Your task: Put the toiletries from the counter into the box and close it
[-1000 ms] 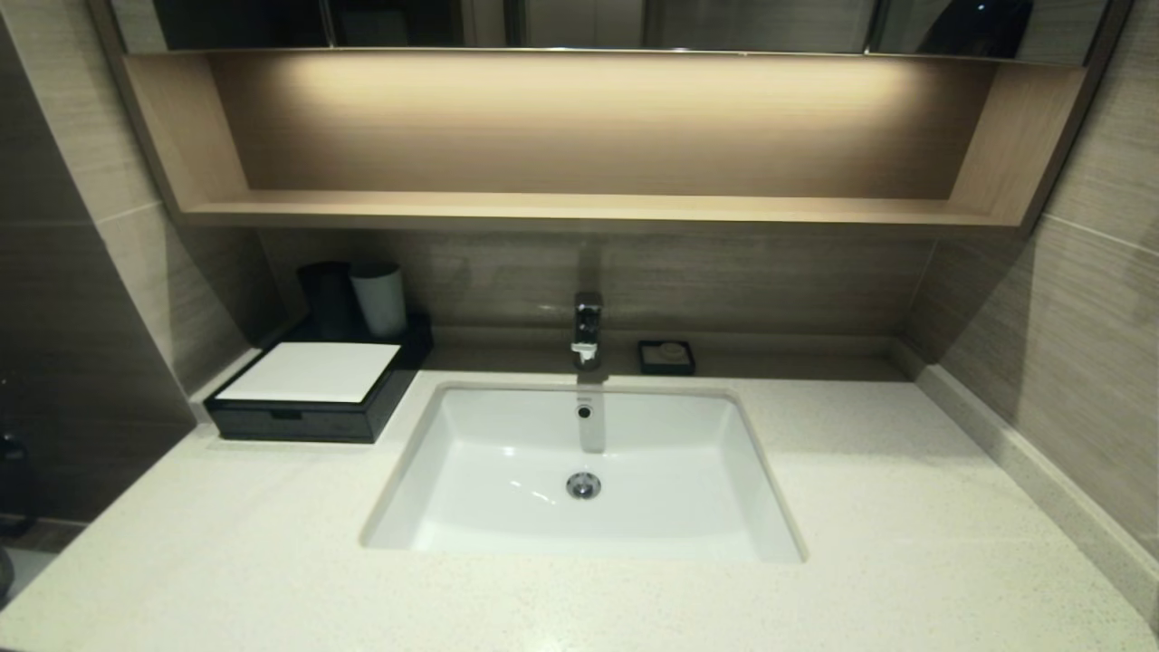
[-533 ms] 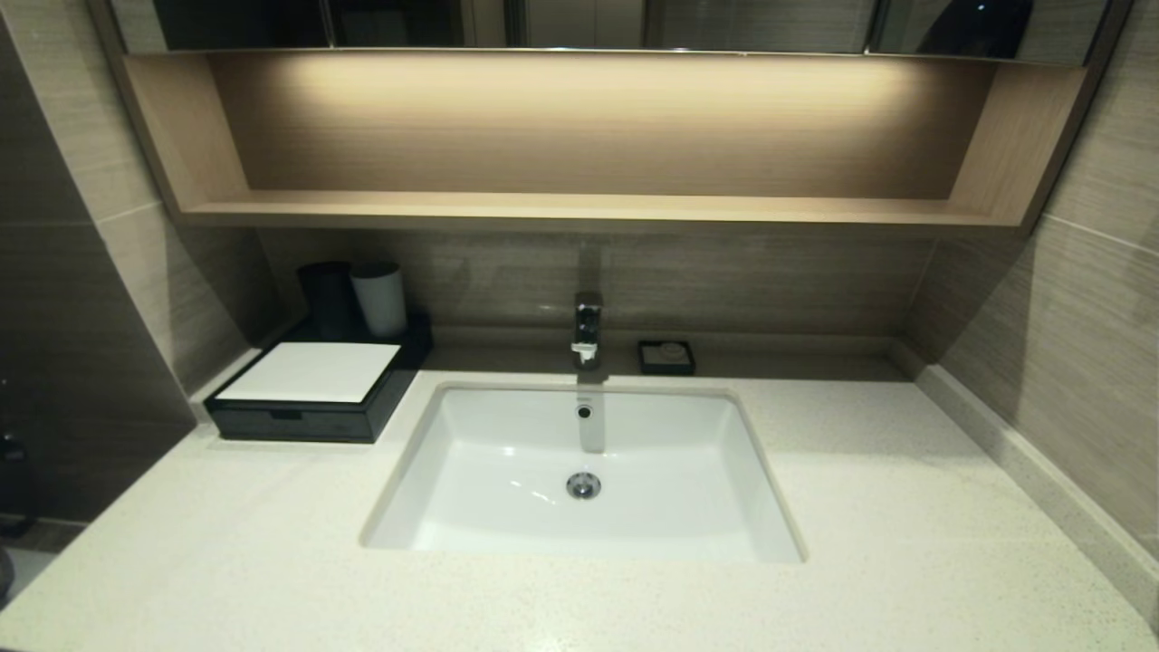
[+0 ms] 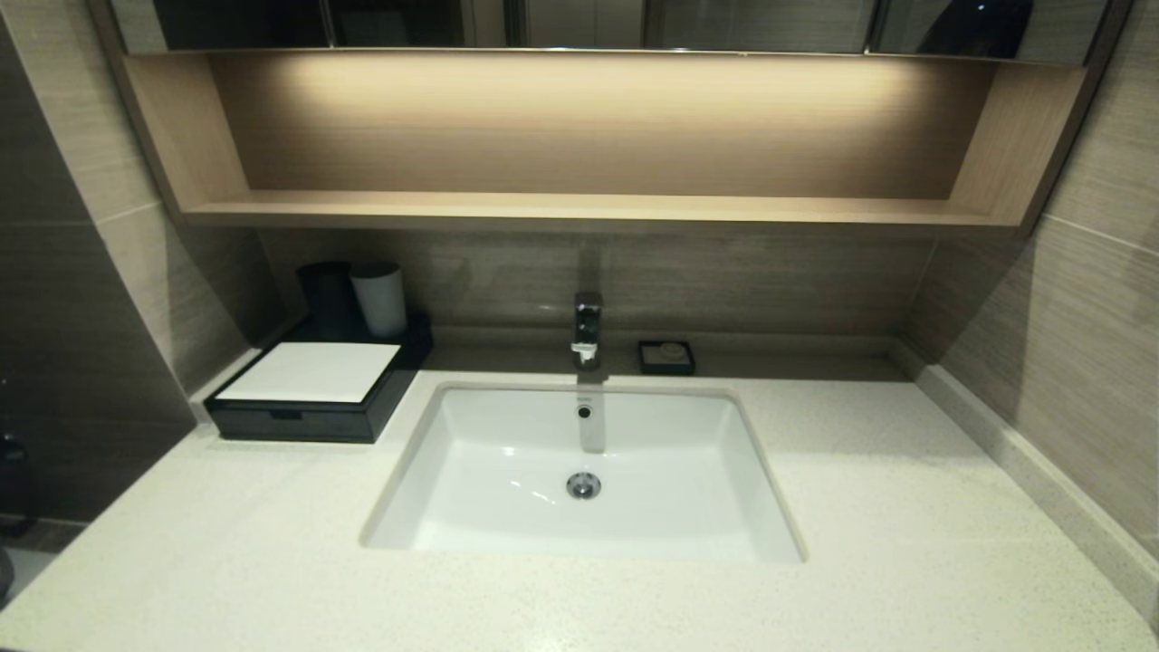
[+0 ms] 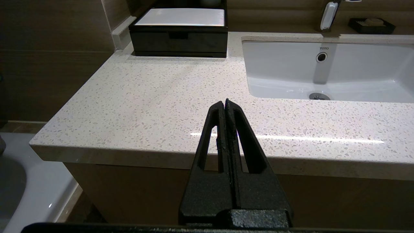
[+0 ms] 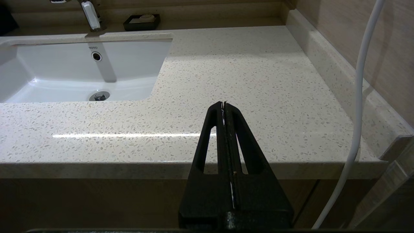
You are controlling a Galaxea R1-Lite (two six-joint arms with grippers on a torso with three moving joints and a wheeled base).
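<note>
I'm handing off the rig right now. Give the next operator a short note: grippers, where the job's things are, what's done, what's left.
Left gripper: shut, holding nothing, parked short of the front edge of the cream speckled stone counter.
Right gripper: shut, holding nothing, parked the same way on the right.
Low black box with white top panel: back left of the counter, drawer shut.
Toiletries: no packets visible on the counter or in the white sink basin.
Done: judging by this, everything.
Left: nothing visible; confirm the packets are inside.

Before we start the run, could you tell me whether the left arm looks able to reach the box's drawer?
Probably yes: bare counter lies between the shut left gripper and the box, whose closed drawer front faces it.
</note>
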